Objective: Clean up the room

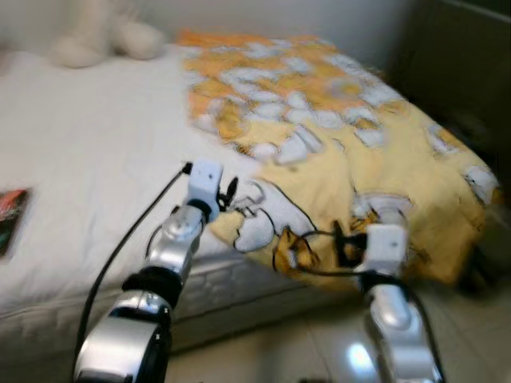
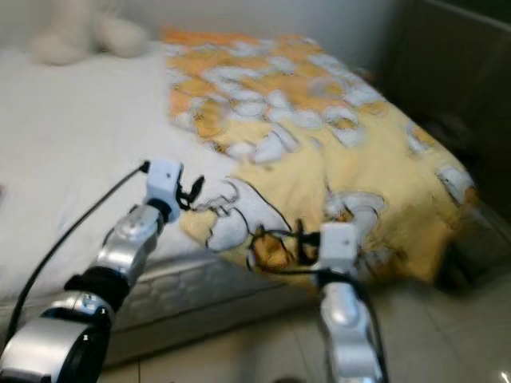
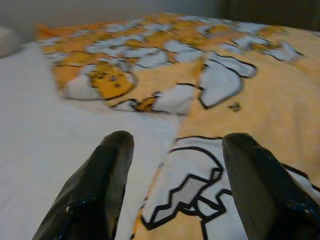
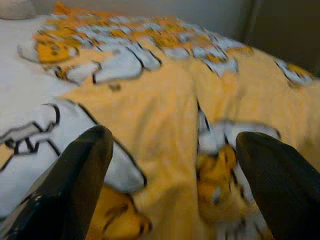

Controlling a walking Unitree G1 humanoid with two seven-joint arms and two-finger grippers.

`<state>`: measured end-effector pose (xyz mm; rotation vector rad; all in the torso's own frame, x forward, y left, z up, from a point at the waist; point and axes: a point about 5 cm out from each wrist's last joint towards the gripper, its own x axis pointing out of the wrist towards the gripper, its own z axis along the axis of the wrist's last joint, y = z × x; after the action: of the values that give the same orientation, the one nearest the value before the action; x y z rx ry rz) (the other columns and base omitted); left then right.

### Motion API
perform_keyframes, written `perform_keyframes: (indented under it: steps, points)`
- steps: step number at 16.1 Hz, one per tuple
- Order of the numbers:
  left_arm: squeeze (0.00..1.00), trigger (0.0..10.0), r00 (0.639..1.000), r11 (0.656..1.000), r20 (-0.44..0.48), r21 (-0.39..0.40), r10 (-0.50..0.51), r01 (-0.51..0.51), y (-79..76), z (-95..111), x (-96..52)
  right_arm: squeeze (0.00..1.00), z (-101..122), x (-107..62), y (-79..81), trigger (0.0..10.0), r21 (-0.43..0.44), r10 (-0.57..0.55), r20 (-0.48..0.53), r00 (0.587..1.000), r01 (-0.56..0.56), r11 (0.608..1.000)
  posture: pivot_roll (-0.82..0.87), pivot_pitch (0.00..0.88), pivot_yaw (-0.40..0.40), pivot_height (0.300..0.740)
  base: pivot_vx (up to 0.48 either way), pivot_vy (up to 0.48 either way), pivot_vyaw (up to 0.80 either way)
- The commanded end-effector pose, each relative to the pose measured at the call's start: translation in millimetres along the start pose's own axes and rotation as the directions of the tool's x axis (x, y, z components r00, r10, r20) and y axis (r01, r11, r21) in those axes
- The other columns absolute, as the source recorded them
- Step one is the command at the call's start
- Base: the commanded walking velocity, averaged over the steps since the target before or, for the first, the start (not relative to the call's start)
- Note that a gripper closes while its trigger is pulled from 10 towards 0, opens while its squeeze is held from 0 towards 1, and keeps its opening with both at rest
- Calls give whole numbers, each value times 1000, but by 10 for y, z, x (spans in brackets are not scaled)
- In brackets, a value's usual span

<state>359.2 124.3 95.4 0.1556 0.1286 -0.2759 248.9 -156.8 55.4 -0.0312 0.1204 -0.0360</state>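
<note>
Over the bed's near edge [image 1: 239, 275], I had both grippers spread wide and empty: left gripper [image 3: 172, 187] at the yellow blanket's [image 1: 343, 152] corner, right gripper [image 4: 172, 175] above its overhang. Closing too shallow risked the fabric slipping free, or pinching the white sheet [image 1: 88, 159] too.

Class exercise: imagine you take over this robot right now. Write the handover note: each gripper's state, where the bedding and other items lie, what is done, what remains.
Left gripper: open, empty, at the near edge of the yellow blanket.
Right gripper: open, empty, over the blanket's overhanging corner.
Blanket lies rumpled on the right half of the bed; white sheet bare on the left.
Plush toy at the head; a book near the left edge.
Done: nothing gripped yet.
Left: probably grip and straighten the blanket, tidy the loose items.
</note>
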Motion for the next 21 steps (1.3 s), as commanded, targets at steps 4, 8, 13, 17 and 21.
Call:
perform_keyframes:
  steps: [4, 8, 13, 17, 21]
  points:
    - [0, 10000, 999, 1000, 31, -9, -24, 24, -106, 59, 23, 0, 42, -9, -80, 10000, -2, -26, 30, 999, 26, 1000, -60, 0, 7, 740, 0, 120, -153]
    - [1000, 10000, 1000, 999, 4, -37, 25, -25, -66, 28, 35, 0, 51, 0, -89, 10000, -10, -25, 35, 999, 25, 1000, -69, 0, 8, 740, 0, 0, 0]
    - [1000, 10000, 997, 993, -61, -104, 51, -57, -39, -106, 5, 0, 31, 4, -96, 10000, -37, -11, 20, 1000, 12, 999, -76, 0, 4, 740, 244, -72, -156]
    - [0, 10000, 994, 992, -63, -90, 86, -91, 9, -87, 17, 0, 26, -9, -80, 10000, -37, -5, 28, 1000, 6, 999, -76, 0, 4, 740, 480, 0, -195]
    - [0, 10000, 992, 990, -78, -88, 102, -108, 49, -110, 11, 0, 11, -21, -69, 10000, -36, 0, 22, 1000, 1, 999, -74, 0, 6, 740, 467, 0, 0]
